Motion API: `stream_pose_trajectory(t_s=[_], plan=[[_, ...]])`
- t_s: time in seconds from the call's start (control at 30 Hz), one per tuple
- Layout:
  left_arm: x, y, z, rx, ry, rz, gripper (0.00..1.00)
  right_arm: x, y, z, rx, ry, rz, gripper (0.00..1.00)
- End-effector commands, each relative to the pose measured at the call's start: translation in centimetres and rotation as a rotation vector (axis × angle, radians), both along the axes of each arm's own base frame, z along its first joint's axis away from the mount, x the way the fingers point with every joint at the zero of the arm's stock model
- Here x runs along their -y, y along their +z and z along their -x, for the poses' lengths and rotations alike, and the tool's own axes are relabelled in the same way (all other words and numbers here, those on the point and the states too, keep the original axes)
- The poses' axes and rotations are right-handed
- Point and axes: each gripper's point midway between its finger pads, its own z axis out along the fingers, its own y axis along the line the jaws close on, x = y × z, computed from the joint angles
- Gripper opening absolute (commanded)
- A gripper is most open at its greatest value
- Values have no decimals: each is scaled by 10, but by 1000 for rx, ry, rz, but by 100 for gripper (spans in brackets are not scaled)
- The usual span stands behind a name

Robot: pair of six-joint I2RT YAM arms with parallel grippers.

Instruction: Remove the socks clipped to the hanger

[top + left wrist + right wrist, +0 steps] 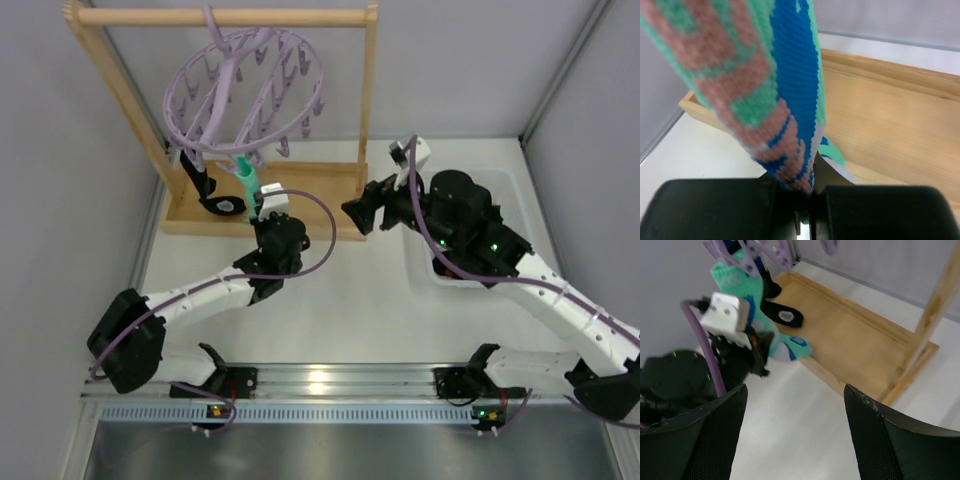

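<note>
Since a black sock (198,175) hangs just left of the teal patterned sock (765,75) that my left gripper (810,195) is clenched on, both pegged to the lavender hanger (245,95) in the upper left of the top view, I judge a hard tug could swing the ring, snag that neighbour or lift the hook off the wooden rack (150,17). Right of centre, my right gripper (795,390) hangs spread and empty beside the white bin (505,185).

The hanger (214,92) is seen in pale lavender. The teal sock (765,85) is banded in blue and blocked in salmon. At its 9 o'clock, a black sock (212,200) is marked by a pale patch.
</note>
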Motion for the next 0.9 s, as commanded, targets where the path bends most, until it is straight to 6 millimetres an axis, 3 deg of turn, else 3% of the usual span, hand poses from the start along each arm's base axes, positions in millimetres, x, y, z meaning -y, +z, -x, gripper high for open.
stream_pose_trajectory(t_s=[0.0,0.03,0.07,0.1,0.13,0.17,0.2,0.23,0.27,0.3,0.4,0.43,0.47,0.5,0.7,0.87], plan=[[18,25,18,69,-31,31,0,-38,73,11,100,115,-117,74],[26,26,24,70,-49,26,0,-51,77,19,104,148,-110,74],[29,28,27,75,-61,31,0,-64,70,14,99,146,-68,73],[30,27,29,72,-66,26,0,-66,91,14,130,135,-91,73],[31,28,31,76,-71,31,0,-76,95,19,138,151,-87,72],[34,27,35,76,-80,30,0,-90,87,12,129,149,-54,71],[33,30,37,84,-78,39,0,-92,103,13,157,149,-45,71],[33,27,41,83,-84,40,0,-101,104,12,162,143,-26,71],[33,31,43,92,-92,56,0,-119,88,4,152,149,35,71],[33,30,45,95,-98,62,0,-120,102,1,170,126,39,71],[34,31,49,103,-118,83,0,-148,102,-10,187,88,91,70],[34,32,49,105,-124,89,0,-150,97,-15,202,58,148,70],[34,33,50,110,-131,99,0,-164,82,-23,201,46,194,70],[36,35,51,112,-139,104,0,-162,97,-28,224,8,177,70],[42,37,54,118,-172,120,0,-186,76,-50,257,-15,246,70],[49,34,54,111,-189,122,0,-195,64,-66,272,-25,267,68]])
